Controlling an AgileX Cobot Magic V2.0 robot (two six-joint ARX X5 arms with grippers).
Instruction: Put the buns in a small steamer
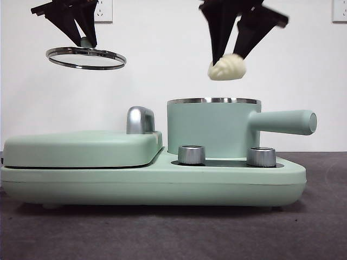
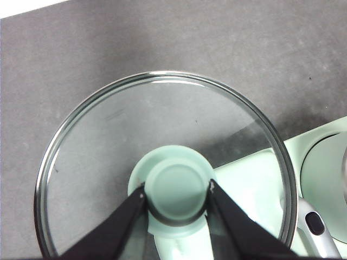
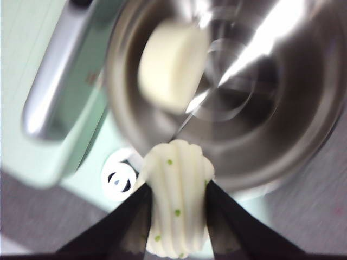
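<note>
Cream-white and pleated, with small green specks, the dome-shaped soft bun (image 1: 227, 69) is being held in the air by the right gripper (image 3: 178, 214), whose two black jaws are clamped against its sides, just above the steel rim of the mint-green round steamer pot (image 1: 211, 130) with the straight side handle. Inside that pot, in the right wrist view, the smooth cream-white cylindrical bun (image 3: 171, 64) is being seen lying against the steel wall, blurred but plainly already in place. The round glass lid with a steel rim (image 1: 85, 57) is being kept well clear, up and off to one side over the flat mint-green lidded grill plate (image 1: 81, 147), its green knob (image 2: 176, 190) being pinched between the jaws of the left gripper (image 2: 176, 197). By this showing, the task is judged to be about half done: one bun is in, and the second is being carried over the opening but has not yet been lowered or released. Replacing the lid may also be wanted afterwards, though that is not being asked by the task.
</note>
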